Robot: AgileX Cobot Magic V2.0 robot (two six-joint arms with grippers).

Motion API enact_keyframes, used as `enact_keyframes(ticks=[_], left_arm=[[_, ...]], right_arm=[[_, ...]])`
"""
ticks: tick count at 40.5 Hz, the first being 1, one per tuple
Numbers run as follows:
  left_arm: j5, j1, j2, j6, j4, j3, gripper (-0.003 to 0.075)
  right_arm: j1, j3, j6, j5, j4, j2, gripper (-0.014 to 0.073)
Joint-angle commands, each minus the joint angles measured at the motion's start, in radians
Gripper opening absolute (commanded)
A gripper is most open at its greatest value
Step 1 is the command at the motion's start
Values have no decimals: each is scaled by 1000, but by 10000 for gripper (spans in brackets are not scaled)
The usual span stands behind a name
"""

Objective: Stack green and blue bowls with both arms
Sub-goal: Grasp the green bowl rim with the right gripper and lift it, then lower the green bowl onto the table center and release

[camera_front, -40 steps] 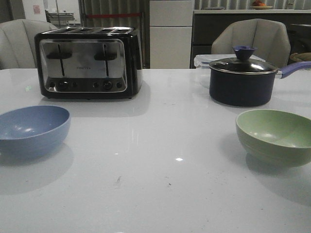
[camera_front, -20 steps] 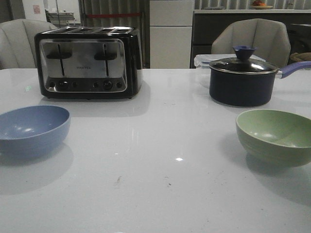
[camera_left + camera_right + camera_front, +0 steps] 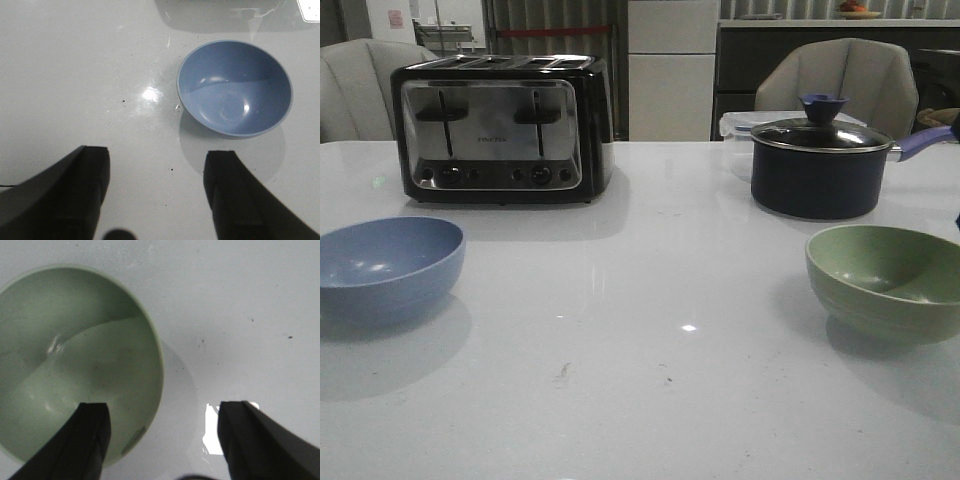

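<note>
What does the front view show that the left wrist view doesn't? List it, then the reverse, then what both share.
Front view only: the toaster, the lidded saucepan, the green bowl and chairs behind the table. Left wrist view only: the left pincer, open above bare tabletop, holding nothing. Both: the empty blue bowl standing upright on the white table.

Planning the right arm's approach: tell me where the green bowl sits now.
In the front view the green bowl sits at the table's right edge, just in front of the dark saucepan, far across from the blue bowl.
</note>
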Motion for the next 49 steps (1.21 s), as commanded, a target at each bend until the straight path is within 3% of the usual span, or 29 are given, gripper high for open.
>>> enact_keyframes(ticks=[1, 22, 27, 34, 41, 49], left_arm=[[-69, -6, -1, 1, -1, -28, 475], [-69, -6, -1, 1, -1, -28, 475], [-69, -6, -1, 1, -1, -28, 475], [-69, -6, -1, 1, -1, -28, 475], [-69, -6, -1, 1, -1, -28, 475], [-69, -6, -1, 1, -1, -28, 475]], right_arm=[[1, -82, -11, -2, 12, 51, 517], [3, -191, -61, 66, 33, 199, 101], [47, -231, -97, 118, 33, 173, 89], [208, -341, -99, 214, 33, 146, 89], [398, -405, -99, 183, 33, 174, 89], [518, -411, -99, 137, 33, 253, 89]])
